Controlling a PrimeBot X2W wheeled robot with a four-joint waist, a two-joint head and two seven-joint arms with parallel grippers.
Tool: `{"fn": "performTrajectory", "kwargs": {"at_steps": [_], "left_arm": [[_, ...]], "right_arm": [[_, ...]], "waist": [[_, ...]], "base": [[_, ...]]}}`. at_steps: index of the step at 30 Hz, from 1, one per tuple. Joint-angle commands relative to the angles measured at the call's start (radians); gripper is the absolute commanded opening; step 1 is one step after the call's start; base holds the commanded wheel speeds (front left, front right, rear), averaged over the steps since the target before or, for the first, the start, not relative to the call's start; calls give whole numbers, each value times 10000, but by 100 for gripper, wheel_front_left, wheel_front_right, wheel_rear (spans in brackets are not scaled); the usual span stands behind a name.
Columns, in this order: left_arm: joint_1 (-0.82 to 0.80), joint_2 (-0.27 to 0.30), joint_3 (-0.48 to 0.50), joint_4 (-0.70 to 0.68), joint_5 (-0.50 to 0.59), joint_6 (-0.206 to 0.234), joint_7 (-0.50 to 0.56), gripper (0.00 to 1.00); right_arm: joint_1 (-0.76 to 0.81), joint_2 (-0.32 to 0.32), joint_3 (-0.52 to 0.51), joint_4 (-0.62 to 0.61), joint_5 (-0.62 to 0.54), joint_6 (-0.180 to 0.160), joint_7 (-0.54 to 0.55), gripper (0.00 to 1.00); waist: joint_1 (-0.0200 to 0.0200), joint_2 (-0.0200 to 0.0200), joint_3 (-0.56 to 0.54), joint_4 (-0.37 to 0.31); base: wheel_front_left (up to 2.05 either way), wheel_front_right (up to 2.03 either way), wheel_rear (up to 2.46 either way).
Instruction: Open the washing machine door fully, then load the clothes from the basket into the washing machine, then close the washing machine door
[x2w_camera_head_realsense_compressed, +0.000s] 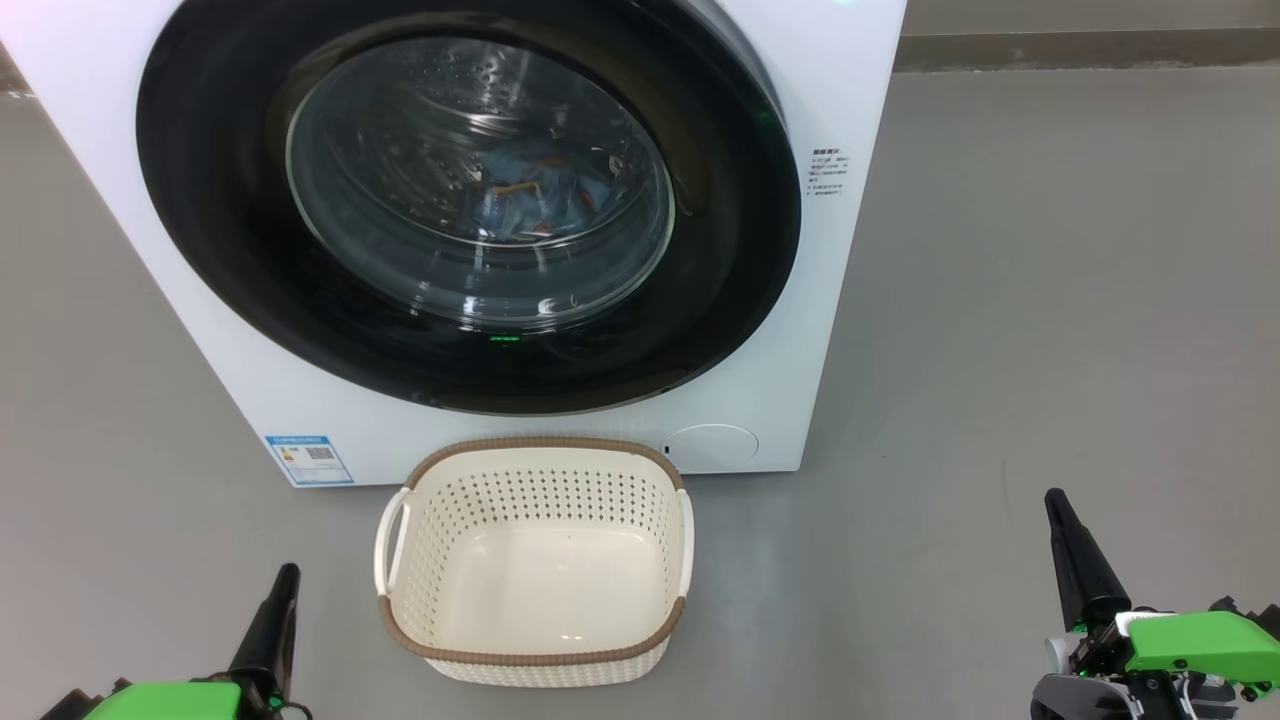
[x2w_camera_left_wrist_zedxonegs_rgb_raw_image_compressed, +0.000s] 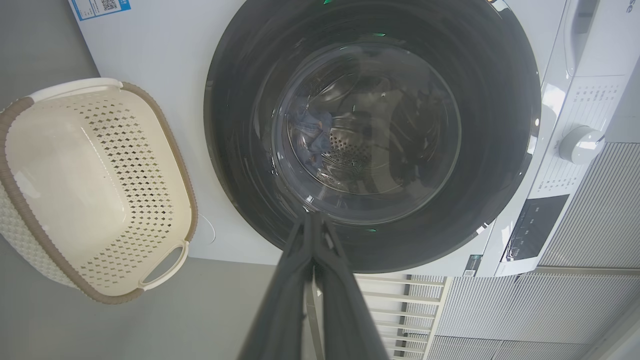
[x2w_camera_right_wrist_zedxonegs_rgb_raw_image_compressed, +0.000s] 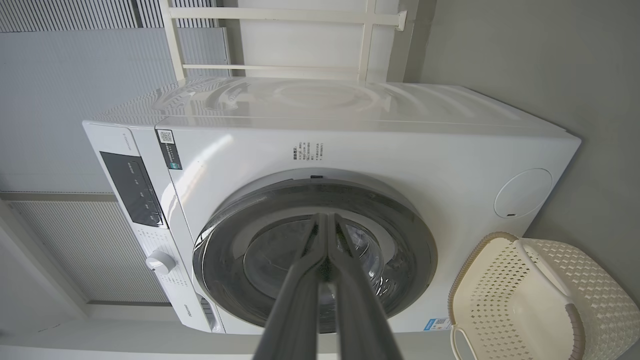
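The washing machine door (x2w_camera_head_realsense_compressed: 220, 200) is sitting shut on the washing machine (x2w_camera_head_realsense_compressed: 840, 100), and the clothes (x2w_camera_head_realsense_compressed: 540, 200) are lying inside it, behind the glass. The basket (x2w_camera_head_realsense_compressed: 530, 657) is standing empty just in front of the washing machine. The left gripper (x2w_camera_head_realsense_compressed: 287, 575) and right gripper (x2w_camera_head_realsense_compressed: 1058, 510) are hanging well back from the washing machine, both pinched closed and holding nothing. I think the job is ending. Next, maybe only checking the door is latching.

Washer (x2w_camera_head_realsense_compressed: 840, 100): smooth, glossy white casing. Door (x2w_camera_head_realsense_compressed: 220, 200): glossy black rim around clear, reflective glass (x2w_camera_head_realsense_compressed: 480, 120). Drum (x2w_camera_left_wrist_zedxonegs_rgb_raw_image_compressed: 350, 150): perforated bright steel. Clothes (x2w_camera_head_realsense_compressed: 530, 200): soft light blue cloth. Basket (x2w_camera_head_realsense_compressed: 540, 490): matt cream perforated plastic, brown woven-look rim. Floor (x2w_camera_head_realsense_compressed: 1050, 300): smooth, matt grey.
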Motion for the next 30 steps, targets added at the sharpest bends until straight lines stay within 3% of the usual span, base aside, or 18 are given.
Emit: {"fn": "performTrajectory", "kwargs": {"at_steps": [1, 30], "left_arm": [[-484, 131, 340, -176, -79, -95, 74, 0], [-484, 131, 340, -175, -79, -96, 73, 0]], "right_arm": [[-134, -4, 194, -288, -2, 16, 91, 0], [-136, 7, 177, -287, -16, 16, 104, 0]], "waist": [[0, -1, 0, 0], [0, -1, 0, 0]], "base": [[0, 0, 0], [0, 0, 0]]}}
